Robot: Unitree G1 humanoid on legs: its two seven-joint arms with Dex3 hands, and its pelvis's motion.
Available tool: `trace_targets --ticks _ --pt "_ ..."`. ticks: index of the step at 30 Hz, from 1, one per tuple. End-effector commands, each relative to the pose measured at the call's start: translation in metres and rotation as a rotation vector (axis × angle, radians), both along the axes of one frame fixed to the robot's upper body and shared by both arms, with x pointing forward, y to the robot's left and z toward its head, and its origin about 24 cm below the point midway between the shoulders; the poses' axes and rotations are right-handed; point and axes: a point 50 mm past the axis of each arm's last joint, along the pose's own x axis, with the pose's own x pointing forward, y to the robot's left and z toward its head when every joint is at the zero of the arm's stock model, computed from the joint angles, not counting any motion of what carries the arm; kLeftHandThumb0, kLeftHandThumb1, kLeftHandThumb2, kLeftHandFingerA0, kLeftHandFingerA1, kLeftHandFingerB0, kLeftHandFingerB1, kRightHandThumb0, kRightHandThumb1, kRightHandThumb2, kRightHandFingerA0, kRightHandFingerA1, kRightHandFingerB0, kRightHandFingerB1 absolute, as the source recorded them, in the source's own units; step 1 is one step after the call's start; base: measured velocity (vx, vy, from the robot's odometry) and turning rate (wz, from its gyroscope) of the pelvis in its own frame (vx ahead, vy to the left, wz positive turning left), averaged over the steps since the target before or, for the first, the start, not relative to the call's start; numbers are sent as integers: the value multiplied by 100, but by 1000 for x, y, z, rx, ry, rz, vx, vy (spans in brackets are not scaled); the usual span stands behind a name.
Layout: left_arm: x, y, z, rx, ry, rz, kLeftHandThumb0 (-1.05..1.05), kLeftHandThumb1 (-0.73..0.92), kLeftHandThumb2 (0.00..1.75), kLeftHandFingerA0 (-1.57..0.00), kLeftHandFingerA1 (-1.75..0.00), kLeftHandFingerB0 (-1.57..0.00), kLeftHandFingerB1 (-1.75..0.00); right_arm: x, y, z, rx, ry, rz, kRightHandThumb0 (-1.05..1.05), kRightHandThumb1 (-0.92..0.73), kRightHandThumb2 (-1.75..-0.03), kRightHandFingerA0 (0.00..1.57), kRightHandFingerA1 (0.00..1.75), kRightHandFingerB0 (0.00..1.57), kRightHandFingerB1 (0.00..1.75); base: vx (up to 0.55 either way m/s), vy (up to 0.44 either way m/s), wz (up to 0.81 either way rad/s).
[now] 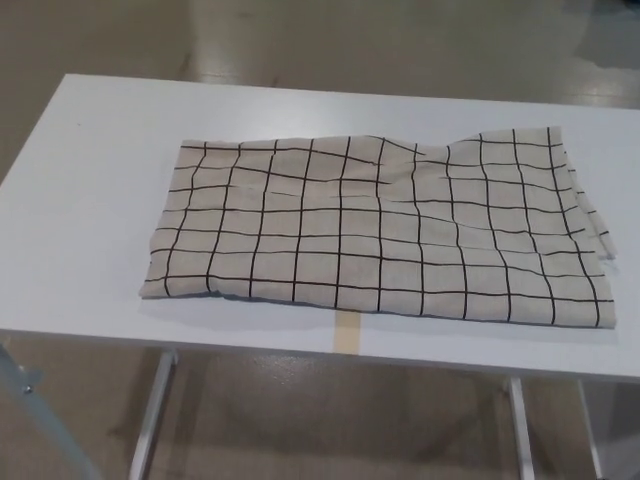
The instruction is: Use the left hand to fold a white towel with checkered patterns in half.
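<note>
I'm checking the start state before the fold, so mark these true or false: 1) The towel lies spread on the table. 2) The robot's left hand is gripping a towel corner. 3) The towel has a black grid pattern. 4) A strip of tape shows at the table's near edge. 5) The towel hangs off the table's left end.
1) True: the towel lies on the white table.
2) False: neither hand is in view.
3) True.
4) True: the tape strip sits below the towel.
5) False: it lies fully on the table.
</note>
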Motion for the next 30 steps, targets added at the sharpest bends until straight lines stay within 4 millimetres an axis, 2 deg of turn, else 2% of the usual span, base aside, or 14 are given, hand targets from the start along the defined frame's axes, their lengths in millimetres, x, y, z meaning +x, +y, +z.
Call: trace_targets --ticks 1,3,4,5,9,10,11,13,14,16,19,23,28,30 --pt "-1 0 8 -14 -135 -2 -25 27 85 -10 -53 -10 -52 -5 -3 9 18 -117 -57 -37 -79 -64 26 43 22 31 0 0 0" --pt "0 -1 9 -13 -144 -26 -30 27 84 0 -50 0 -49 -5 -2 9 16 -121 -59 -37 -78 -64 26 43 22 31 0 0 0" --pt "1 -1 12 -11 -150 -51 -52 34 71 -5 -19 -6 -19 -5 -2 10 13 -124 -56 -37 -78 -64 26 43 22 31 0 0 0" --pt "3 0 16 -11 -162 -84 -49 32 73 0 -20 0 -21 -4 -1 10 10 -128 -50 -38 -78 -64 26 43 22 31 0 0 0" --pt "6 1 27 -8 -213 -140 -53 31 67 0 -13 0 -13 -6 5 11 16 -138 -32 -37 -79 -64 24 42 20 31 0 0 0" --pt "8 1 31 0 -237 -156 -59 38 71 0 0 0 -1 -7 8 12 20 -141 -23 -37 -79 -65 22 41 18 31 0 0 0" --pt "9 0 35 4 -254 -167 -59 38 71 0 0 0 -1 -8 10 12 23 -143 -17 -37 -79 -65 22 41 18 31 0 0 0" --pt "11 -6 65 82 -391 -239 -62 39 73 0 -2 0 0 -21 26 10 39 -144 27 -39 -79 -64 20 40 17 31 0 0 0" --pt "11 -6 65 82 -391 -239 -62 39 73 0 -2 0 0 -21 26 10 39 -144 27 -39 -79 -64 20 40 17 31 0 0 0" --pt "24 -14 104 189 -574 -314 -67 42 75 0 -6 0 0 -22 39 9 55 -150 69 -41 -79 -64 20 41 16 31 0 0 0" --pt "27 -19 135 247 -707 -358 -69 42 75 0 -5 0 0 -28 44 4 65 -134 101 -42 -79 -64 20 41 15 31 0 0 0" --pt "50 -37 194 333 -971 -428 -64 40 73 0 -8 0 -4 -27 42 0 48 -105 129 -42 -78 -64 22 43 15 31 0 0 0" --pt "68 -51 225 437 -1061 -552 -57 37 70 0 -16 0 -7 -31 41 -1 53 -97 112 -42 -78 -64 23 44 15 31 0 0 0" --pt "89 -62 235 545 -1053 -633 -48 33 71 0 -20 -2 -18 -26 42 0 54 -109 109 -42 -78 -64 23 44 15 31 0 0 0"
